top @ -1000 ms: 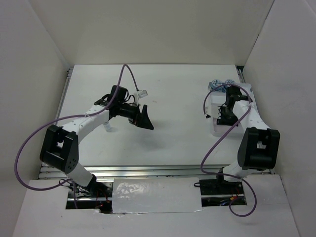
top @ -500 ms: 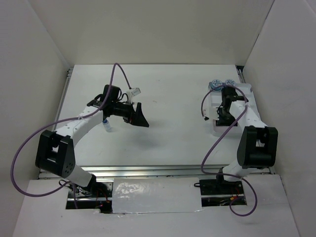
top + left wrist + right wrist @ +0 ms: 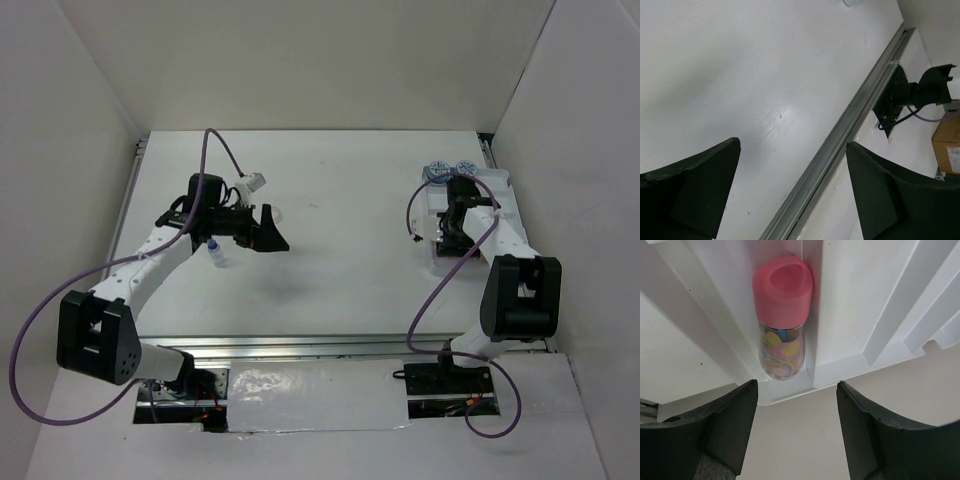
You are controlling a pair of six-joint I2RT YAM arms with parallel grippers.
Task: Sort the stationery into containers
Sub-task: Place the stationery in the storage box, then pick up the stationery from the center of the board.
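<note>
Pink tube point(image 3: 782, 315) in tray point(image 3: 855, 300) slot, just beyond right tool point(image 3: 796, 390), jaws apart.

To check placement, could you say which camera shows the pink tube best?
The right wrist view: the pink tube lies close-up in a tray compartment. Top external hides it behind the right arm; left wrist misses it.
</note>
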